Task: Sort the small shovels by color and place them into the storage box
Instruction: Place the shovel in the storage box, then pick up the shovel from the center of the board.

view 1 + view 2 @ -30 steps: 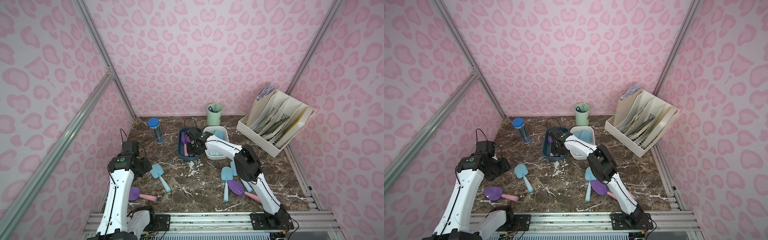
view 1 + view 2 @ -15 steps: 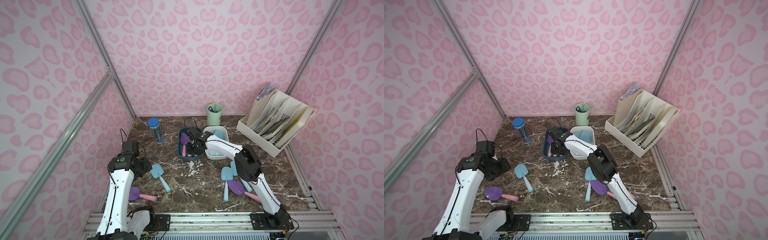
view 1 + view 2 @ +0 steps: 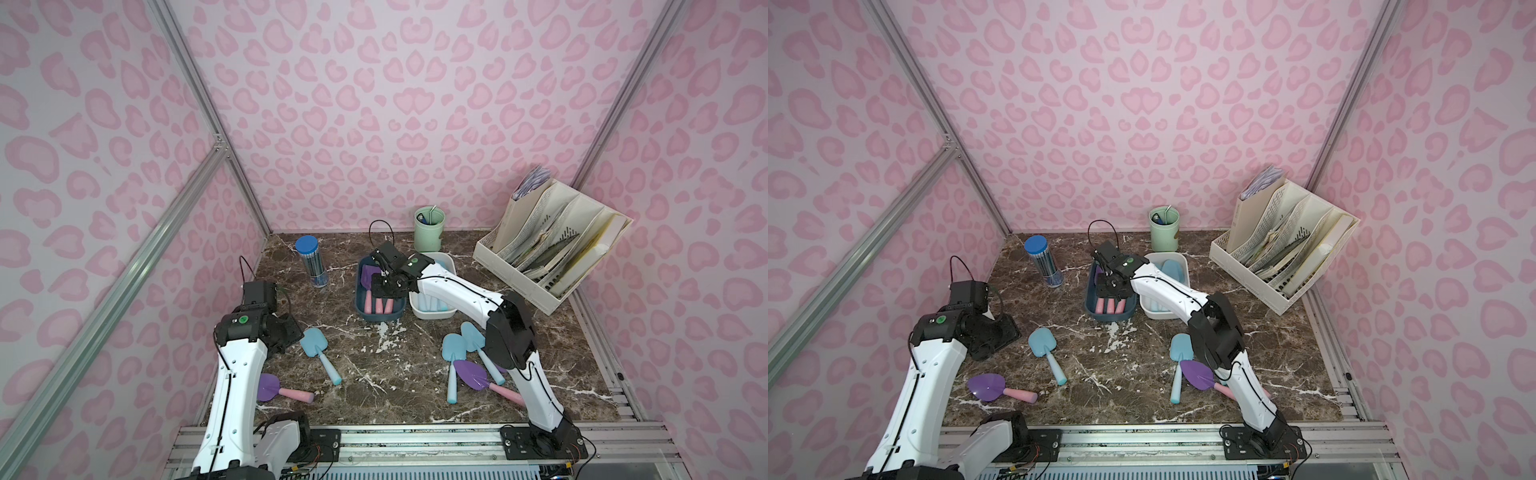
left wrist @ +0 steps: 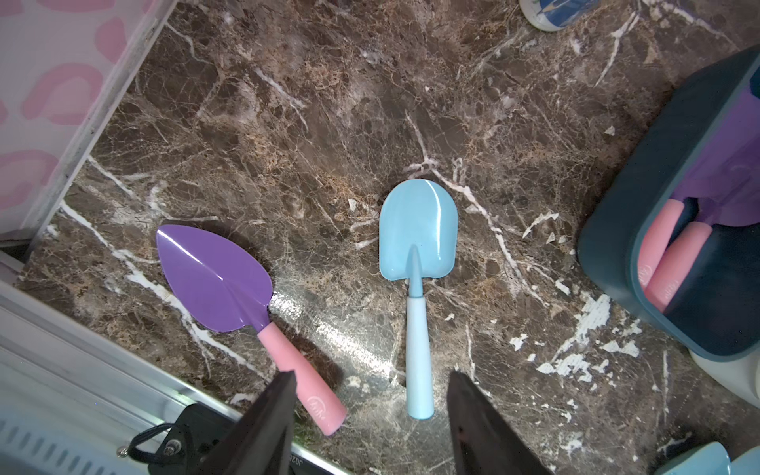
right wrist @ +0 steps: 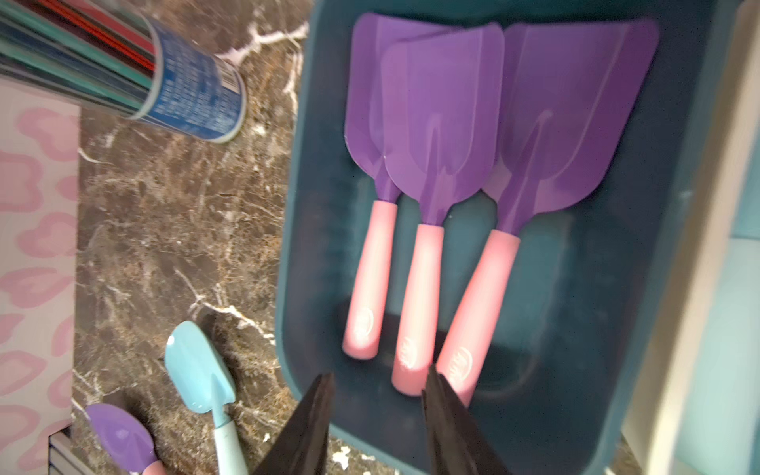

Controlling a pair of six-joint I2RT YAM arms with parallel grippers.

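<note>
Hovering over the dark blue box (image 5: 306,230) with the right jaws spread apart, nothing pinched between them. Directly beneath them, inside that box: three purple shovels with pink handles (image 5: 442,123), laid side by side, blades pointing away from the jaws, handle ends closest to the tips. Off to one side of those jaws, standing on the tabletop (image 3: 374,374) just beside the box: a pencil tube (image 5: 193,94). On the opposite side, touching the dark box: a white box (image 3: 430,315) with light blue shovels (image 3: 434,305) inside.

Hanging above the tabletop with the left jaws spread wide and empty. Seen between them in the left wrist view: the handle end of a light blue shovel (image 4: 417,230), flat on the tabletop, blade pointing away from the jaws. Just beside one jaw: the pink handle of a pointed purple shovel (image 4: 214,275), also flat, lying apart from the blue one.

Well apart from both pairs of jaws, down by the lower part of the right arm (image 3: 457,291): two more light blue shovels (image 3: 453,353) and two more purple shovels (image 3: 469,372), touching in a loose cluster on the tabletop.
</note>
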